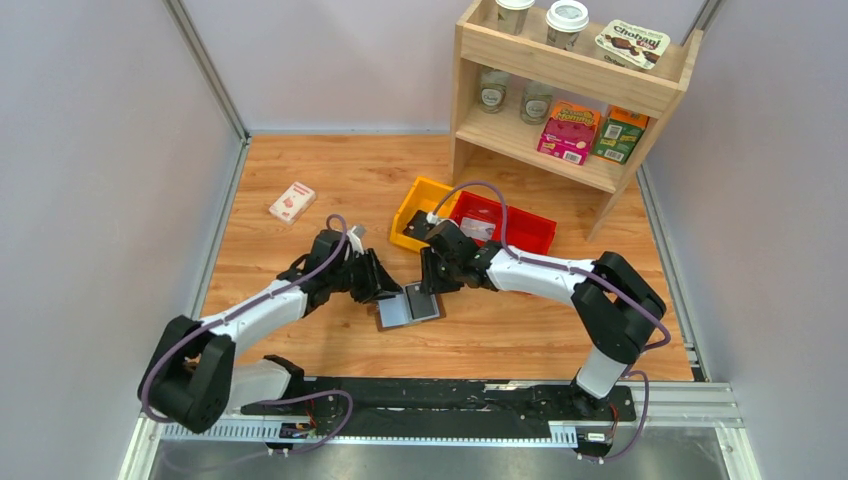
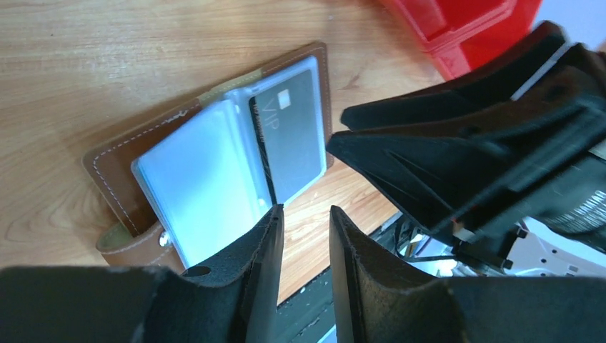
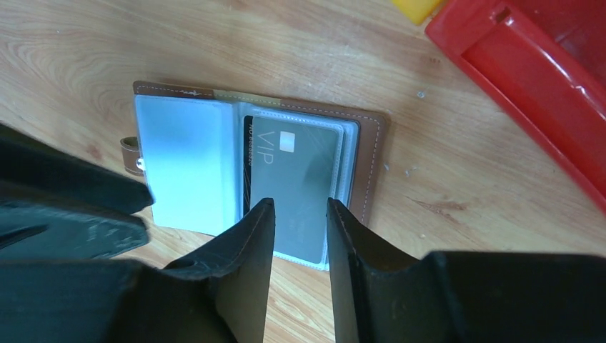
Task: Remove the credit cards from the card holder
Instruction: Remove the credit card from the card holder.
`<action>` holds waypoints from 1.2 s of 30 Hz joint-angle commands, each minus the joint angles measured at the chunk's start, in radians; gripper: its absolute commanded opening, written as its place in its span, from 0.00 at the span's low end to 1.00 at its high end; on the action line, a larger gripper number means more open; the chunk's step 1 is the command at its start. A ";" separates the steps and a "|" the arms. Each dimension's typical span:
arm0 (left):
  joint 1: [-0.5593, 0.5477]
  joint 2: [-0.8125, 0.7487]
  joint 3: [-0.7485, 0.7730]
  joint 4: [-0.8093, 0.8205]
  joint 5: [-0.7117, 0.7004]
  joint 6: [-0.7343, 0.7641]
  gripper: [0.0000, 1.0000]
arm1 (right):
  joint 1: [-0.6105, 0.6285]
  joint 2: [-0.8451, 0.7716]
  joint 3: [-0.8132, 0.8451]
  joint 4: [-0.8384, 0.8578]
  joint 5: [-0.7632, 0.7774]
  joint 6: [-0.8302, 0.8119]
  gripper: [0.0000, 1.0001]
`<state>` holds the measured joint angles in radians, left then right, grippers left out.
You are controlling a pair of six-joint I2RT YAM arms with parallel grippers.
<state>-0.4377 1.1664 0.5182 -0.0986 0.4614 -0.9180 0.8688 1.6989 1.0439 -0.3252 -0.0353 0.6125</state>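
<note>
In the top view, a white-and-red small box (image 1: pixel 292 202) lies on the wooden table (image 1: pixel 300 160) in the upper left, well apart from everything else. Below it, the left arm reaches toward the middle of the frame, and the left gripper (image 1: pixel 385 287) sits at the left edge of the card holder (image 1: pixel 410 306).

The card holder lies open and flat just below the centre, between the two grippers. Its brown cover is face down and its pale grey-blue sleeves face up. In the left wrist view, the left gripper's fingers (image 2: pixel 266 243) stand partly apart with bare table showing in the gap. They grasp nothing, and their tips are at the near edge of the clear sleeves. A snap strap (image 2: pixel 136 239) sticks out of the holder's lower left corner.

The right gripper (image 1: pixel 430 283) comes in from the right, at the holder's upper right edge. In the right wrist view, its fingers (image 3: pixel 259 229) are also partly spread, clamping nothing. A grey card (image 3: pixel 300 164) marked VIP, tucked in the holder's right-hand sleeve, shows in the gap between them.

Further right, in the upper middle of the top view, a yellow bin (image 1: pixel 412 208) and a red bin (image 1: pixel 520 228) sit side by side. In the upper right, a wooden shelf (image 1: pixel 580 75) holds cups, jars and cartons.
</note>
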 commanded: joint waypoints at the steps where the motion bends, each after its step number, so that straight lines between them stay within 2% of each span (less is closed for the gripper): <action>1: -0.006 0.091 0.022 0.120 0.014 -0.015 0.38 | -0.004 0.007 -0.004 0.067 -0.006 -0.023 0.35; 9: -0.007 0.194 0.000 0.180 0.025 -0.021 0.38 | -0.004 0.034 -0.024 0.087 -0.020 -0.026 0.34; 36: -0.010 0.286 -0.047 0.283 0.082 -0.050 0.36 | -0.004 0.065 -0.077 0.161 -0.087 0.006 0.35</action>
<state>-0.4438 1.4525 0.4782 0.1230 0.5129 -0.9543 0.8669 1.7481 0.9848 -0.1936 -0.1108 0.6064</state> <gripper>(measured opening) 0.374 0.353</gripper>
